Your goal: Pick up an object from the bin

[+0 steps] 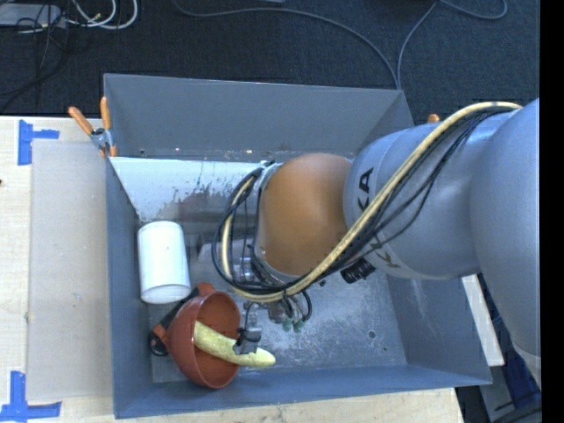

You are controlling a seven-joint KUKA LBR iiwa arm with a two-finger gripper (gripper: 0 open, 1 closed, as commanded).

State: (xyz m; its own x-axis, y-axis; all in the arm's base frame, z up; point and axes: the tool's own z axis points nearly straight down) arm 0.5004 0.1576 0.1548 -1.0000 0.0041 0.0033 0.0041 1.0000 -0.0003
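A red-brown bowl (196, 335) lies tipped on its side at the bin's front left. A yellow banana-shaped piece (227, 347) lies across its mouth, sticking out to the right. My gripper (249, 332) comes down from under the orange cover right at the bowl's right rim, just above the banana's right half. A white cylinder (164, 260) lies on its side behind the bowl, near the left wall.
The arm and its cable loop cover the middle and right of the bin. A small dark thing peeks out at the bowl's left side. Bare grey floor shows along the front right.
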